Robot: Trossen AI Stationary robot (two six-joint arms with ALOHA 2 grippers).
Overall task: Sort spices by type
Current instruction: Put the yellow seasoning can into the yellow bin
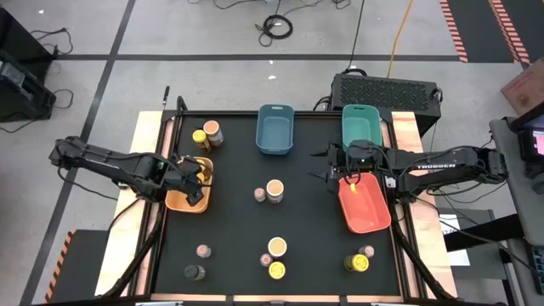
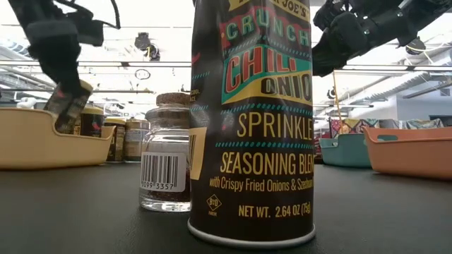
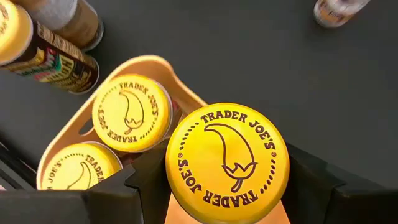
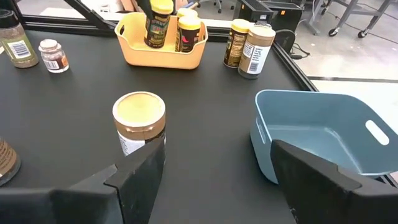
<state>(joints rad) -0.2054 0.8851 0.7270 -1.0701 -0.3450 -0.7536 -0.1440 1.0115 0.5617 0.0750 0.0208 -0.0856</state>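
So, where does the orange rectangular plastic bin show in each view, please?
High view: orange bin at left table edge.
Low view: bin far left.
Left wrist view: bin under held yellow-lidded jar.
Right wrist view: bin beyond tan-topped jar.
Shared landmark: yellow-lidded jars inside it.

Low view: the Chili Onion Crunch jar [image 2: 253, 120] right at the lens fills the middle, top cut off by the frame edge, and it hides the table behind it. A small glass jar [image 2: 165, 152] is half tucked behind its left side.

Left wrist view: the held yellow-lidded jar [image 3: 227, 163] shows only its lid, body hidden, lower rim cut off. Another yellow lid [image 3: 78, 168] at lower left is partly covered.

Right wrist view: a jar [image 4: 6, 163] at the left edge is cropped to a sliver.

High view: labels on the jars along the lower edge, e.g. the dark one [image 1: 195, 272], too small to read.
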